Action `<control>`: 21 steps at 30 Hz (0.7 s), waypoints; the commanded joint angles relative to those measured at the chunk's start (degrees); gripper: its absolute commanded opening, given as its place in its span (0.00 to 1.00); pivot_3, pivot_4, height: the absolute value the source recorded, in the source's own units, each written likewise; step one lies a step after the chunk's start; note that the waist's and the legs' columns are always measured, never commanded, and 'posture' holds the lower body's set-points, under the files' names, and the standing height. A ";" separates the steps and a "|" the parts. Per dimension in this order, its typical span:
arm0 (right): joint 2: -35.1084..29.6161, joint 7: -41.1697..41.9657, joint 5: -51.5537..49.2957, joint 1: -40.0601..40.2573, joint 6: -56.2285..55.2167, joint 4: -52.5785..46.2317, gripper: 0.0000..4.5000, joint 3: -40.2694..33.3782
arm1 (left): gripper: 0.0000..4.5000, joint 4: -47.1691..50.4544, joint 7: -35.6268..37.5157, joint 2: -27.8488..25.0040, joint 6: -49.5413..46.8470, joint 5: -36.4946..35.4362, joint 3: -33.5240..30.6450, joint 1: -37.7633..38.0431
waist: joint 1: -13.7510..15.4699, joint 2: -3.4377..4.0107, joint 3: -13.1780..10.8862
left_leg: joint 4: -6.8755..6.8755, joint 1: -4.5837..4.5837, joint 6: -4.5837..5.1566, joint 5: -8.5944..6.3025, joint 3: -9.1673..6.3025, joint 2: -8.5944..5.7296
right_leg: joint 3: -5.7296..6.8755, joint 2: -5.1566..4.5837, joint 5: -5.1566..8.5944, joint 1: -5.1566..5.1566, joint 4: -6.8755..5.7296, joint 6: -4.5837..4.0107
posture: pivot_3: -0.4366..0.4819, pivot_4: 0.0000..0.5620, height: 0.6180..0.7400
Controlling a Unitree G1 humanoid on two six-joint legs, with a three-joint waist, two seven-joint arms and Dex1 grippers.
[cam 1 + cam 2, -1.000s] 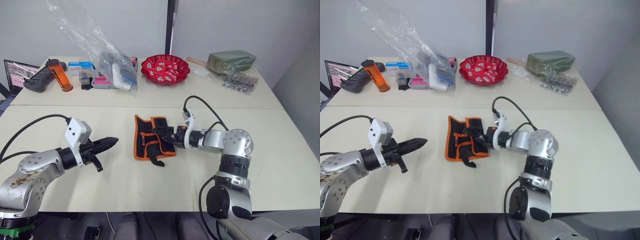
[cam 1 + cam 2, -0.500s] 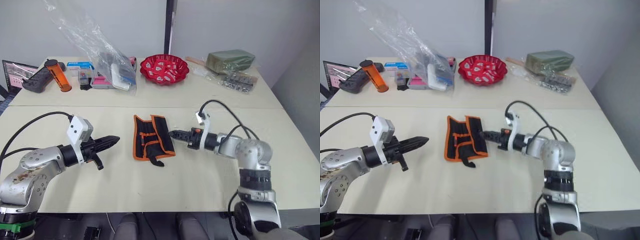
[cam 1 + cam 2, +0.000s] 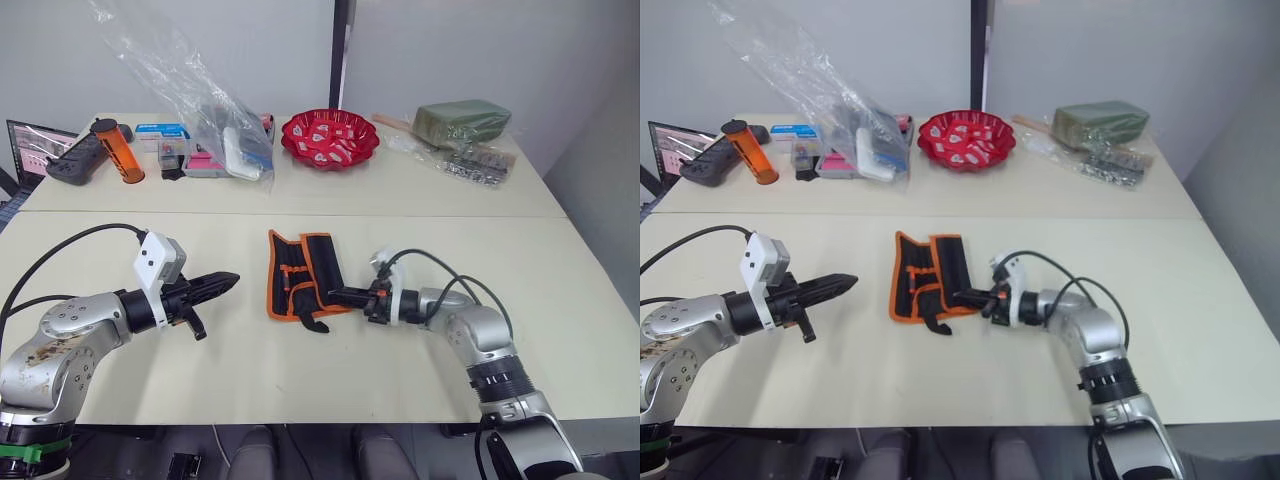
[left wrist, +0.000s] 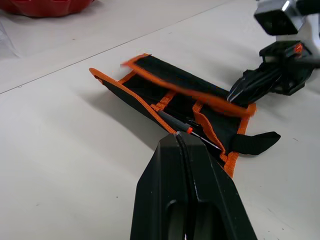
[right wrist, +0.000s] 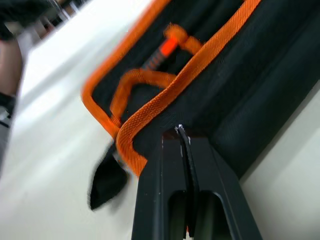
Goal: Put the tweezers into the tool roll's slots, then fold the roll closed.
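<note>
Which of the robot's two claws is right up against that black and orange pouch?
The right gripper: its shut fingers touch the tool roll at its near right edge. The left gripper hovers apart from it, bare table between them.

One tool roll (image 3: 303, 274), one strap (image 3: 317, 323). One screwdriver (image 4: 187, 129) visible inside roll, others can't tell. Two grippers: left (image 3: 228, 281), right (image 3: 335, 294). One red bowl (image 3: 330, 138), one orange canister (image 3: 118, 150), one clear plastic bag (image 3: 205, 110), one green block (image 3: 463, 120).
</note>
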State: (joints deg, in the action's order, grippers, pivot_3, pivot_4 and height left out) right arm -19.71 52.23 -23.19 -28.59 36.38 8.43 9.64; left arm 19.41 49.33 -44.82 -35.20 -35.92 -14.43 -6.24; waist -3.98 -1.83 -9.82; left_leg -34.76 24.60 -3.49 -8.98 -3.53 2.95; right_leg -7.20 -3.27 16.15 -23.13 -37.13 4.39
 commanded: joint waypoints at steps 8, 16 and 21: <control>-0.16 -4.98 9.23 3.16 -4.19 3.50 0.01 5.27 | 0.00 2.55 -3.47 2.90 -2.13 -2.90 -1.91 2.09 | 0.01 -0.10 0.06 | -0.02 -0.79 -0.02 -0.01 0.01 0.00 | 0.00 -0.01 0.07 0.80 0.05 0.00 | 0.48 0.27 1.00; -0.01 -5.10 9.11 2.82 -3.88 3.72 0.00 5.33 | 0.26 7.26 -15.53 11.98 -13.31 -16.99 -5.93 4.84 | 0.06 -0.22 0.14 | -0.03 -0.90 -0.02 -0.01 -0.01 0.01 | 0.00 -0.03 0.05 0.92 0.04 0.06 | 0.48 0.27 1.00; 0.46 -5.11 8.97 2.32 -3.75 4.27 0.00 5.36 | 0.55 8.09 -22.60 17.57 -13.70 -15.50 -2.08 5.70 | 0.03 -0.23 0.16 | -0.07 -0.95 -0.02 -0.01 -0.01 0.00 | -0.01 -0.02 0.03 0.96 0.04 0.06 | 0.48 0.27 1.00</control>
State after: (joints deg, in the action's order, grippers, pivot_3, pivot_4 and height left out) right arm -18.95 48.39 -16.89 -27.68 30.41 9.77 13.31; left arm 25.93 28.91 -27.97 -49.03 -51.15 -16.59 -0.15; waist -3.95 -2.06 -9.66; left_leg -34.83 23.64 -3.51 -8.99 -3.53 2.95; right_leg -7.21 -3.29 16.18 -22.17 -37.09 4.44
